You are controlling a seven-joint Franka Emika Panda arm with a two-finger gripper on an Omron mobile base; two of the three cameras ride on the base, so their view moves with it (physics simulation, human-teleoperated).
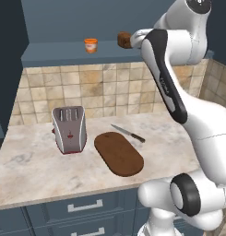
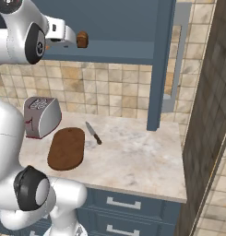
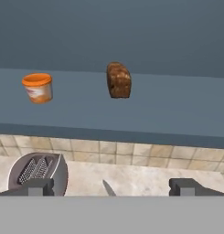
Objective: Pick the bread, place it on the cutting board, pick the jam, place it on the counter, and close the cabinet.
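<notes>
Dark finger tips (image 3: 40,186) stand wide apart at the bottom of the hand view, with nothing between them: the jaws (image 3: 111,187) are fully open and hold nothing. Nearest below them lies the beige marbled bench (image 1: 36,161), and on it the silver toaster (image 1: 69,129) below and to the left of the jaws, a knife (image 1: 127,133) almost straight under them, and the oval cutting board (image 1: 119,153) beside the knife, bare.

Farther ahead and a little below the jaws runs the blue-grey shelf (image 3: 177,114) of the open cabinet (image 2: 161,60). The bread (image 3: 119,80) sits on that shelf straight ahead of the jaws, roughly centred between the finger tips but still apart from them. The jam (image 3: 37,87) stands on the same shelf, well off to the left of the bread.

The step in hand looks like the reach for the bread. The risks, as I judge them: the tips ride at the loaf's height or a little higher, so a straight push forward could graze the loaf's top instead of gripping it; closing too early would pinch air or nudge the loaf deeper in; a shallow grip on the blocky chunk could let it slip during the carry down to the board.

The arm rises from the base, bends at a raised elbow and stretches its forearm level toward the shelf, the hand pointing nearly horizontally into the cabinet with the bread just beyond its end in both base views.
</notes>
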